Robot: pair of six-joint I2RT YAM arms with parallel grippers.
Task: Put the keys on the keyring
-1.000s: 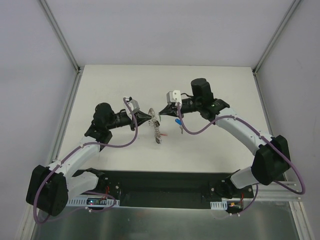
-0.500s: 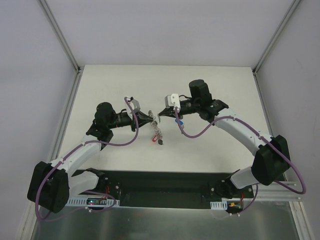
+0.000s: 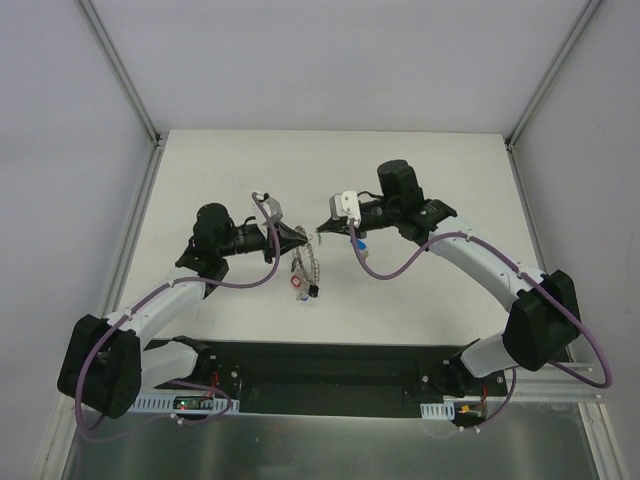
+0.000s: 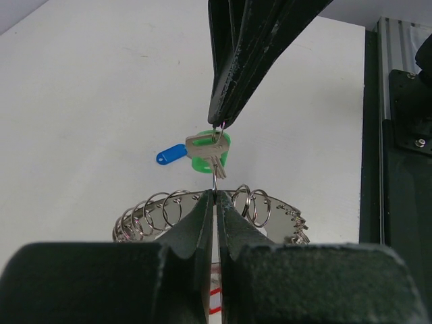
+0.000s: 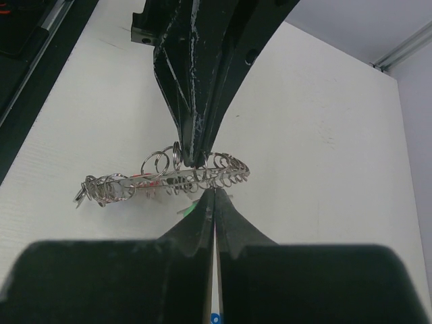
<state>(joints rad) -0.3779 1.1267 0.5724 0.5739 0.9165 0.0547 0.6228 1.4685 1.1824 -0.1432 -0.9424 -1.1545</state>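
Both arms are stretching in over the white surface (image 3: 420, 170) and meeting tip to tip near its middle. The left arm (image 3: 165, 300) is coming from the near left, and the right arm (image 3: 480, 260) is arching in from the near right. The left claw (image 3: 293, 240) is clamped shut on the rim of the keyring (image 4: 270, 212). The right claw (image 3: 322, 231) is pinched closed on the keys (image 4: 206, 147), dangling them right at that rim. The green tag (image 4: 202, 164) is behind them, and the blue tag (image 4: 170, 154) is lying on the surface beneath the right arm.

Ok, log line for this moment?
left gripper: shut on keyring rim | right gripper: shut on keys | key tip at rim | threaded: cannot tell
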